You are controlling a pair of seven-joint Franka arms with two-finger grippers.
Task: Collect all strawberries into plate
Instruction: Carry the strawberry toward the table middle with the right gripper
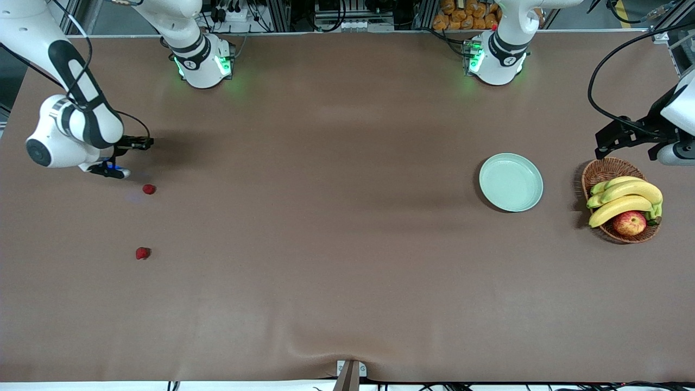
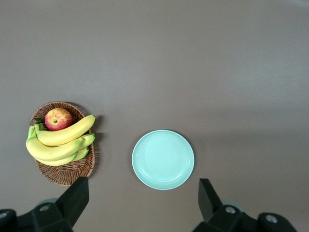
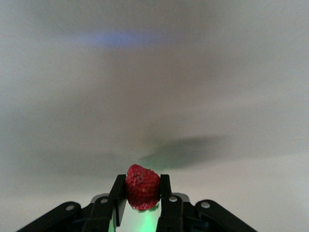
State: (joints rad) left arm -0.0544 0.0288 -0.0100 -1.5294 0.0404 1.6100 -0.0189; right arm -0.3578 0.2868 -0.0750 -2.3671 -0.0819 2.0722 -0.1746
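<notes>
Strawberries first: one berry (image 3: 143,187) is pinched between the fingers of the right gripper (image 3: 142,195), which sits low over the table (image 1: 326,244) at the right arm's end. The wrist view shows the fingers narrowed right onto the fruit's sides, so that's a real grip and not just a hover. Two more are loose on the table close by: one (image 1: 149,189) just beside that gripper, and another (image 1: 142,253) nearer the front camera.

The plate (image 1: 511,182) is empty and sits well apart from all of this, toward the left arm's end, next to a basket (image 1: 596,172) with bananas (image 1: 624,198) and an apple (image 1: 630,222). So every berry has to cross most of the table, which I'd guess is why the right arm is doing the picking: the fruit is all on its side.

The left gripper (image 2: 142,205) hangs high with its fingers spread wide, holding nothing, looking down on the plate and basket. It's just waiting, maybe parked there for a handoff, though that's only my guess.

Progress-wise it's early days: nothing is in the plate yet. The next move probably needs a clean lift without squashing the berry, since it's soft and tiny between those fingers, then a long carry across.
</notes>
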